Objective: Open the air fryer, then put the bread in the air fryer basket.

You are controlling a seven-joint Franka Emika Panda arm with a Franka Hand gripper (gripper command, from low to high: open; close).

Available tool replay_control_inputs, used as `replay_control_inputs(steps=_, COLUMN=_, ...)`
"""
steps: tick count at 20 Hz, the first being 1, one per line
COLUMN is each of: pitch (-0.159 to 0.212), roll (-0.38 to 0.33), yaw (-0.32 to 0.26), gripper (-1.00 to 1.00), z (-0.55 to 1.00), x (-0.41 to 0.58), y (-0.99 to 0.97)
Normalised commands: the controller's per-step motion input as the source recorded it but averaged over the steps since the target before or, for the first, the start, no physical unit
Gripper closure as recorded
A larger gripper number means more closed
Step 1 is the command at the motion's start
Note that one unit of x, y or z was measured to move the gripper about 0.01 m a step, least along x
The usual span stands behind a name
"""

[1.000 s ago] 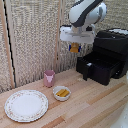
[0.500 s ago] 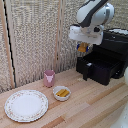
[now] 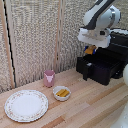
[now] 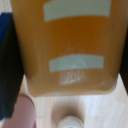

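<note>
White and bulky, our arm bends down from the upper right of the exterior view, the gripper hanging over the pulled-out air fryer basket. Its fingers clamp the orange bread. At lower centre, a small white bowl on the worktop holds yellow pieces.

- Exterior view: bright, even, diffuse light; low resolution, soft overall.
- Shadows: faint and short under the plate and bowl on the table.
- Air fryer: black detail lost.
- Wrist view: heavily blurred; bread out of focus, small glare spot low on it.
</note>
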Motion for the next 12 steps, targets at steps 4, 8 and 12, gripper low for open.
replay_control_inputs(steps=4, pitch=0.074, roll=0.0, yaw=-0.176, gripper=1.0, z=0.02, x=0.433, y=-0.57)
replay_control_inputs(steps=8, pitch=0.147, roll=0.002, yaw=-0.134, gripper=1.0, z=0.12, x=0.324, y=-0.65)
replay_control_inputs(steps=12, pitch=0.175, roll=0.036, yaw=-0.066, gripper=1.0, z=0.06, x=0.251, y=-0.74)
